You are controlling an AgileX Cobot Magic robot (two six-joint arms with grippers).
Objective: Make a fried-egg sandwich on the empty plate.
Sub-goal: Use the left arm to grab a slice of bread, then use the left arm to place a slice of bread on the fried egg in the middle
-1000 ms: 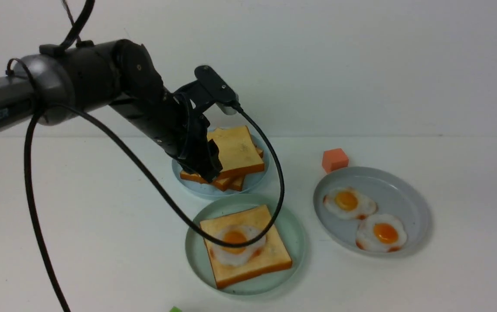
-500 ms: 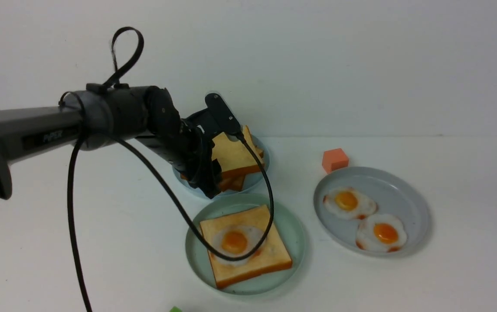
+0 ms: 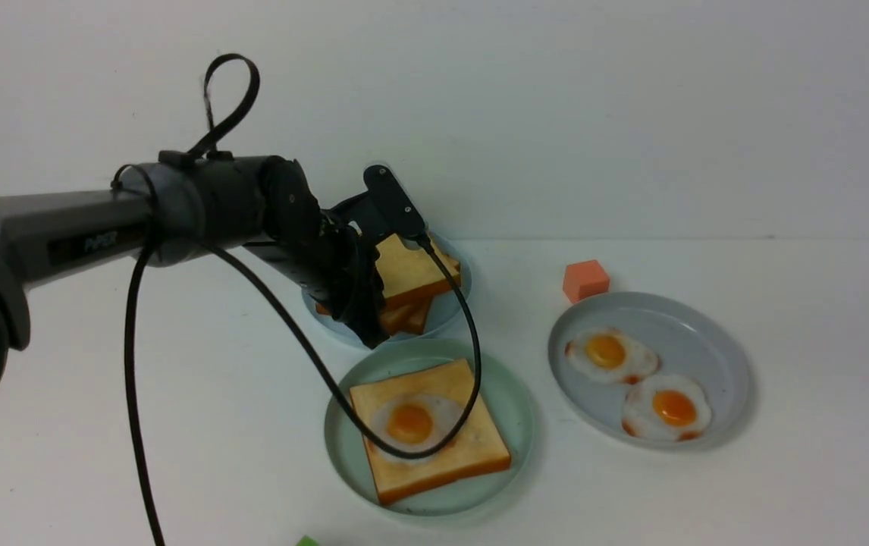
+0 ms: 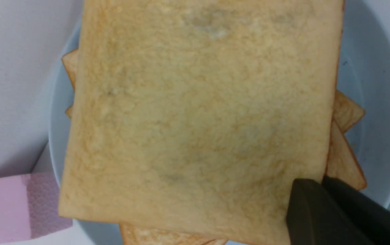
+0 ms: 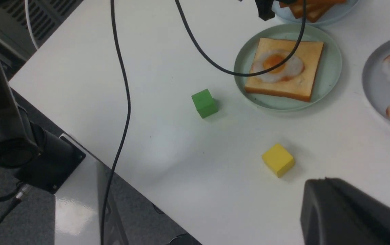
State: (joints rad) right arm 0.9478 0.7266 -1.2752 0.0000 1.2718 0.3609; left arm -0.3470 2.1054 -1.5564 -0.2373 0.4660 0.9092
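The pale mint-green empty plate (image 3: 516, 425) (image 5: 331, 68) now carries one toast slice (image 3: 472, 451) (image 5: 309, 81) with a fried egg (image 3: 410, 423) (image 5: 276, 64) on top. Behind it, a light-blue plate (image 3: 446, 312) (image 4: 375, 102) holds a stack of toast. My left gripper (image 3: 374, 307) (image 4: 322, 180) is shut on the near edge of the top toast slice (image 3: 413, 273) (image 4: 198, 119), which sits slightly tilted on the stack. My right gripper (image 5: 324, 182) hovers shut and empty over the table's near side, out of the front view.
A grey plate (image 3: 707, 334) with two fried eggs stands to the right, an orange cube (image 3: 585, 279) behind it. A green cube (image 5: 204, 102) and a yellow cube (image 5: 278, 159) lie near the table's front edge. A pink block (image 4: 11, 207) sits beside the blue plate. My left arm's cable (image 3: 472, 364) droops over the mint plate.
My left arm dropped lower at the toast stack and its jaws closed on the top slice's edge. That slice tipped up, then settled a little.
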